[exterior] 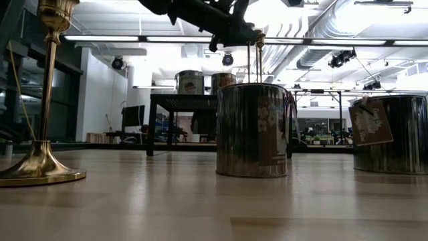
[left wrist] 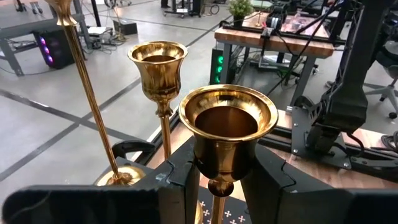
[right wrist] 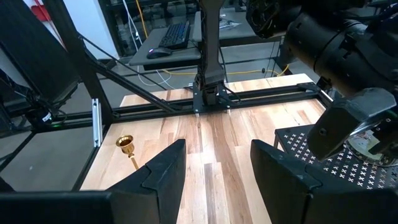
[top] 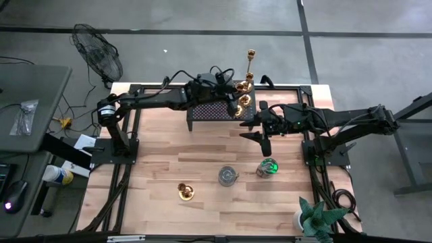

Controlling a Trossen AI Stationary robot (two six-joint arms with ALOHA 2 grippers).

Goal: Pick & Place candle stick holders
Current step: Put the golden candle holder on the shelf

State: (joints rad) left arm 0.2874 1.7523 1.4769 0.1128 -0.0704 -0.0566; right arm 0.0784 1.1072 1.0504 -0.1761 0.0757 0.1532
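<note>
left gripper (left wrist: 217,180) clamped on a brass candlestick (left wrist: 227,134) over the black stand (top: 214,110), beside two more brass candlesticks (top: 248,74); right gripper (right wrist: 214,168), fingers wide and empty, just right of the stand; one brass candlestick (top: 186,192) and two silver cups (top: 228,176) remain on the table (top: 162,142)

From overhead we look straight down on the table (top: 202,155); the low view sits at tabletop level; both wrist views look closely past their fingers.
</note>
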